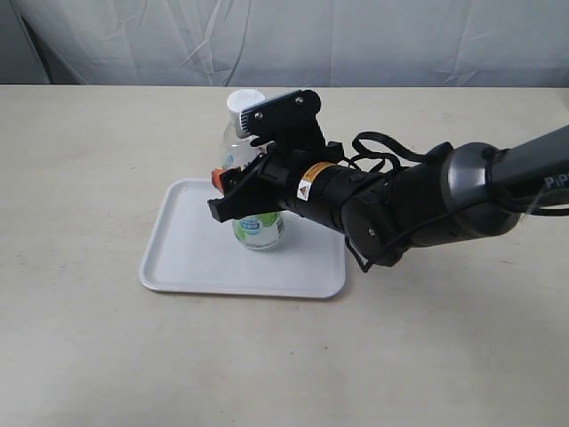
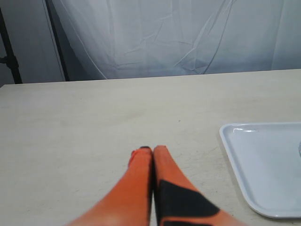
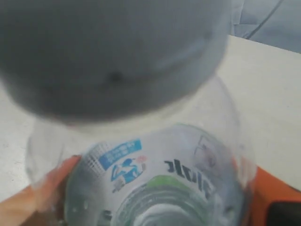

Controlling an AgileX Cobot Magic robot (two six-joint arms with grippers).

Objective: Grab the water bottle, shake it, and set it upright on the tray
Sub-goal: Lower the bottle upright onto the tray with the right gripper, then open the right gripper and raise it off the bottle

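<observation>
The water bottle (image 1: 258, 229) stands upright on the white tray (image 1: 191, 253), white cap (image 1: 244, 104) on top and green-and-white label low on its body. My right gripper (image 1: 242, 191) reaches in from the right and is opening around the bottle's middle; its black body hides most of the clear wall. In the right wrist view the bottle (image 3: 155, 179) fills the frame between the orange fingers (image 3: 44, 193), its cap (image 3: 108, 52) blurred close to the lens. My left gripper (image 2: 153, 150) is shut on nothing, well above the table, with the tray's corner (image 2: 263, 165) beside it.
The tan table (image 1: 89, 142) extends all round the tray. A white curtain (image 1: 284, 40) hangs along the far edge. The right arm (image 1: 427, 200) stretches across the right half of the table above the tray's right side.
</observation>
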